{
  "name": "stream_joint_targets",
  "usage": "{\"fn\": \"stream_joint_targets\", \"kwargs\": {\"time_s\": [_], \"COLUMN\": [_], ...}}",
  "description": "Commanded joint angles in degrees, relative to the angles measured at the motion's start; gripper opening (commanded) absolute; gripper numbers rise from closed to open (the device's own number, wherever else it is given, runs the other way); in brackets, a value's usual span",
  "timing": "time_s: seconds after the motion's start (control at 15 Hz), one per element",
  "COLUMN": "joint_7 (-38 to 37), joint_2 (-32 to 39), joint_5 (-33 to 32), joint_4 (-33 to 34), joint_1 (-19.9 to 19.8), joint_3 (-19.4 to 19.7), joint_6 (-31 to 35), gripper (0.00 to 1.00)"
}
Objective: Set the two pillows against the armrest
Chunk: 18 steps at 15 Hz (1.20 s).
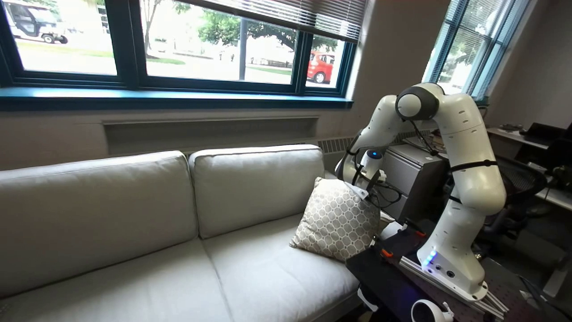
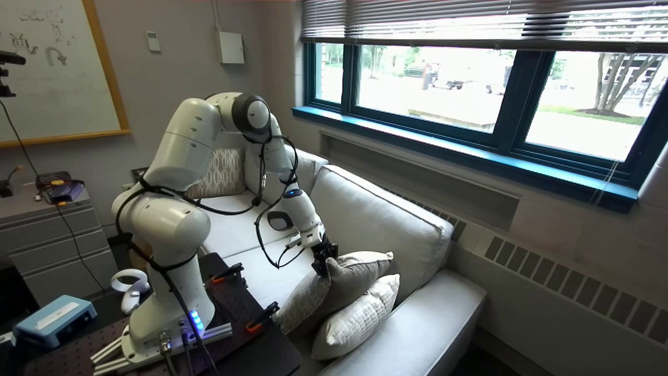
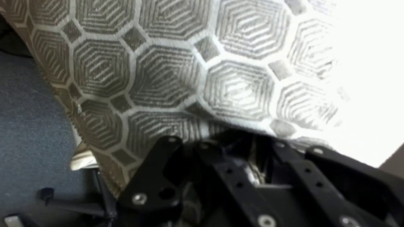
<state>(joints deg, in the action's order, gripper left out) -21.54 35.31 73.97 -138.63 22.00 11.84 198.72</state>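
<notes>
Patterned pillow (image 1: 337, 221): tilted on the sofa (image 1: 259, 264), right next to the cream pillow (image 2: 359, 318), at the end by the armrest (image 2: 425, 324).
Cream pillow: between the patterned pillow and the armrest, leaning on the armrest.
Gripper (image 2: 326, 261): clenched on the patterned pillow's upper edge; in the wrist view, its fabric spreads just beyond the fingers (image 3: 252, 201).
Arm (image 2: 180, 214): bent over the sofa from a black table (image 2: 266, 344).
Back cushion (image 1: 259, 188): upright behind the patterned pillow.
Far end: another pillow (image 2: 225, 172) on the sofa.
Window (image 2: 433, 89): above the sofa, blinds (image 2: 469, 23) partly lowered.
</notes>
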Motion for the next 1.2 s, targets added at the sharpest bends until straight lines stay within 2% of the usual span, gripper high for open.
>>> {"fn": "stream_joint_targets", "kwargs": {"time_s": [0.0, 0.2, 0.33, 0.4, 0.53, 0.67, 0.73, 0.87, 1.13], "joint_7": [-6.03, -6.19, -5.04, -4.02, -1.71, 2.37, 5.05, 12.75, 23.43], "joint_2": [4.5, 4.58, 3.72, 3.2, 2.03, 0.75, 0.91, 2.83, 8.38], "joint_5": [-7.96, -12.35, -11.96, -10.38, -7.29, -3.81, -1.86, 5.93, 19.14], "joint_4": [2.62, 0.94, -0.43, -1.24, -3.1, -5.09, -5.38, -5.0, -4.67], "joint_1": [-6.65, -10.21, -8.82, -6.12, 0.49, 9.18, 13.2, 22.33, 40.77], "joint_3": [-7.49, -10.09, -8.44, -6.16, -1.08, 5.43, 8.53, 15.96, 28.89], "joint_6": [-1.09, 0.42, 0.68, 0.68, 0.67, 0.61, 0.58, 0.45, -0.29], "gripper": [0.3, 0.48, 0.63, 0.69, 0.86, 1.0, 1.0, 1.0, 1.0]}}
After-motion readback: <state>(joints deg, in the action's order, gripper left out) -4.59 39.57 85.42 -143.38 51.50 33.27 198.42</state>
